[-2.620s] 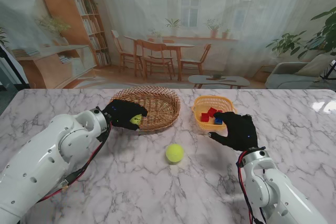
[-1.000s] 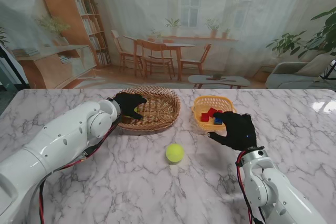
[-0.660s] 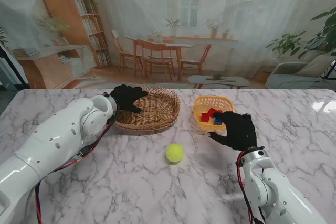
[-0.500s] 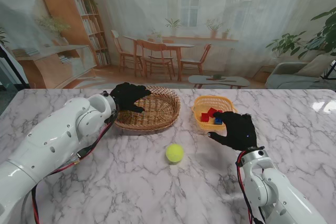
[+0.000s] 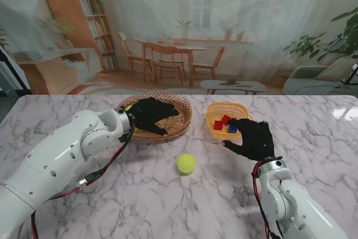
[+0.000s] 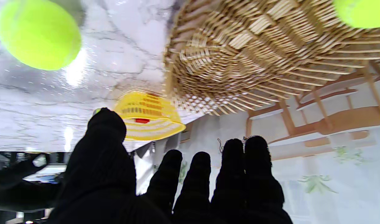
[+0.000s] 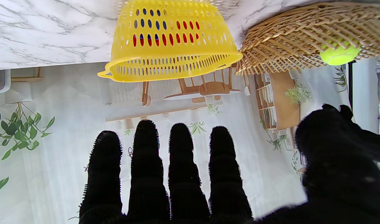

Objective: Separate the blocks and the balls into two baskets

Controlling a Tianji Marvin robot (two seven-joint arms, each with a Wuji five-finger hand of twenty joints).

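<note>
While its black-gloved fingers (image 6: 196,183) are spread apart and hold nothing, the left hand (image 5: 152,113) hovers over the near edge of the round woven wicker basket (image 5: 178,117), palm down. From the left wrist view a yellow-green tennis ball (image 6: 362,12) lies inside that basket, back by the wrist, and a second yellow-green tennis ball (image 5: 186,163) sits on the white marble table (image 5: 128,194), nearer to me than both baskets and between the two hands, touching neither. Nothing stands between the loose ball and the left hand. The white left arm (image 5: 67,155) reaches in from the left, bent at the elbow, with a red cable along its underside.

The right hand (image 5: 254,138) has its fingers (image 7: 180,168) straight and apart, thumb out to the side, empty, just beside the near rim of the small yellow perforated plastic basket (image 5: 215,117). Red blocks (image 5: 222,121) and a blue block (image 5: 232,129) lie in that basket, close to the fingertips. The two baskets stand side by side, apart.
</note>
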